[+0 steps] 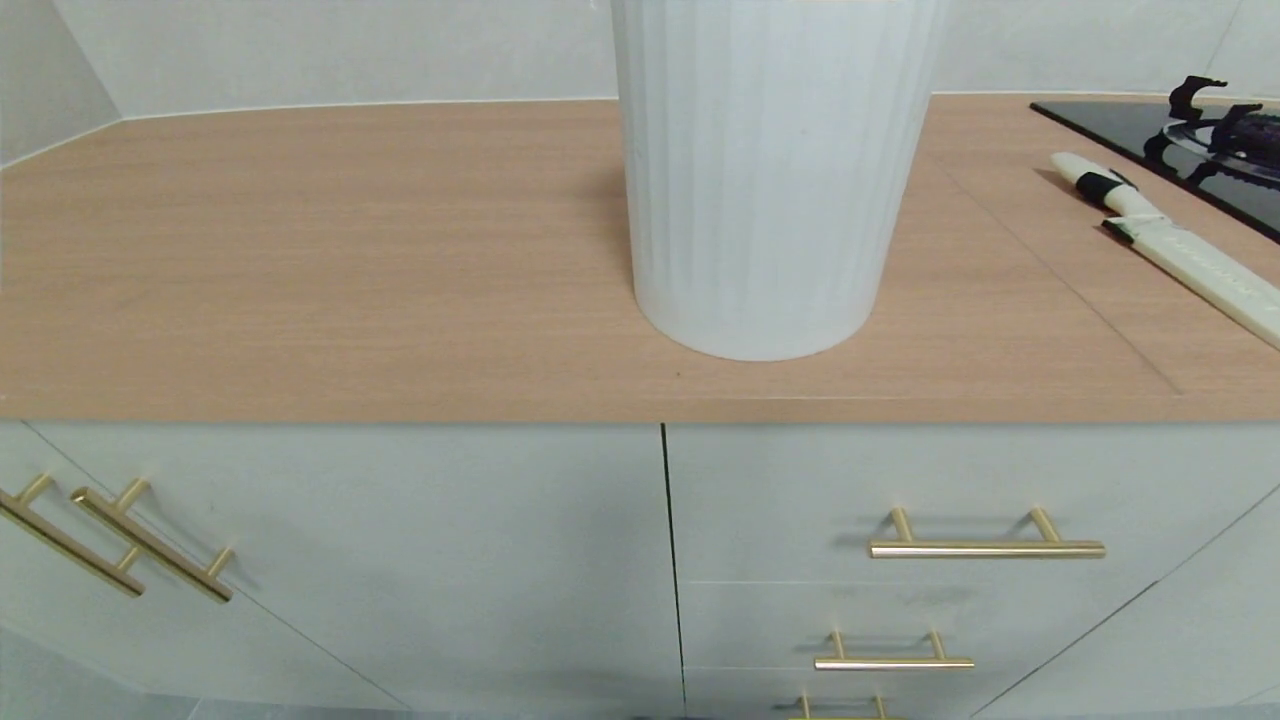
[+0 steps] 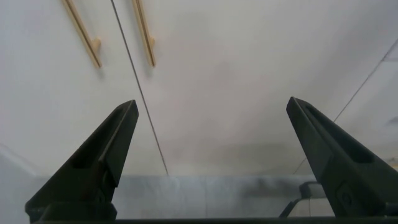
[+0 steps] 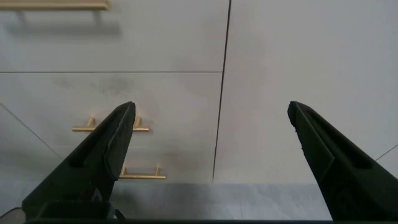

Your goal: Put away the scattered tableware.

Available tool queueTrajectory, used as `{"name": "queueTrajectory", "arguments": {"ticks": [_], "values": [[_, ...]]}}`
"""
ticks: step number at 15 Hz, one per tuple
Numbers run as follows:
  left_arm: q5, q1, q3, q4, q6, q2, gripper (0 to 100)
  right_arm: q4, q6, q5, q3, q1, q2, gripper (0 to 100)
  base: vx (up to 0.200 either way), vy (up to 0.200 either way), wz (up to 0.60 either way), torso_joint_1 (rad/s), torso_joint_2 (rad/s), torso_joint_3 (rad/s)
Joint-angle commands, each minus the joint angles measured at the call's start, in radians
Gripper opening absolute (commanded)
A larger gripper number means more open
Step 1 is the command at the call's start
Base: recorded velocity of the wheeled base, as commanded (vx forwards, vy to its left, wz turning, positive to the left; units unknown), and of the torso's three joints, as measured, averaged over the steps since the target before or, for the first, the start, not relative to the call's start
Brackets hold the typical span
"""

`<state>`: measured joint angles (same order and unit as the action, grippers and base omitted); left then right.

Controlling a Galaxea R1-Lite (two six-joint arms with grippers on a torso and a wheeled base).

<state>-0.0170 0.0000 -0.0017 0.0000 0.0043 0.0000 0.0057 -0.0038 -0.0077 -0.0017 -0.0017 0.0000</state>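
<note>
The left gripper (image 2: 211, 104) hangs with its two dark fingers spread wide and nothing between them, facing the pale grey cabinet doors (image 2: 249, 81) below the counter. The right gripper (image 3: 210, 106) is likewise spread and empty before drawer fronts with slim brass bar handles (image 3: 84, 129). Both sit low, probably parked clear of the worktop. On the light wooden countertop (image 1: 300, 250) a tall white ribbed cylindrical container (image 1: 765, 180) stands upright near the front edge, likely the holder for the tableware. The cream-bladed knife with a white, black-banded handle (image 1: 1180, 250) lies flat well to its right, just beside the black glass hob (image 1: 1130, 125).
</note>
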Motion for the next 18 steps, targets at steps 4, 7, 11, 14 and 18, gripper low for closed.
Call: {"name": "queueTrajectory", "arguments": {"ticks": [4, 7, 11, 14, 18], "values": [[0.000, 0.000, 0.000, -0.002, 0.000, 0.002, 100, 0.000, -0.001, 0.000, 0.000, 0.000, 0.002, 100, 0.000, 0.000, 0.00, 0.123, -0.59, -0.248], [0.000, 0.000, 0.000, -0.002, -0.001, 0.002, 100, 0.000, -0.001, 0.000, 0.000, 0.000, 0.002, 100, 0.000, 0.000, 0.00, 0.186, -0.49, -0.250], [0.002, 0.000, 0.000, -0.002, -0.001, 0.002, 100, 0.000, -0.001, 0.000, 0.000, 0.000, 0.002, 100, 0.000, 0.000, 0.00, 0.303, -0.48, -0.262], [0.002, -0.002, 0.000, -0.002, -0.001, 0.002, 100, 0.000, -0.001, 0.000, 0.000, 0.000, 0.002, 100, 0.000, 0.000, 0.00, 0.238, -0.48, -0.259], [0.002, -0.002, 0.000, -0.002, -0.001, 0.002, 100, 0.000, -0.001, 0.000, 0.000, 0.000, 0.002, 100, 0.000, 0.000, 0.00, 0.244, -0.50, -0.271]]}}
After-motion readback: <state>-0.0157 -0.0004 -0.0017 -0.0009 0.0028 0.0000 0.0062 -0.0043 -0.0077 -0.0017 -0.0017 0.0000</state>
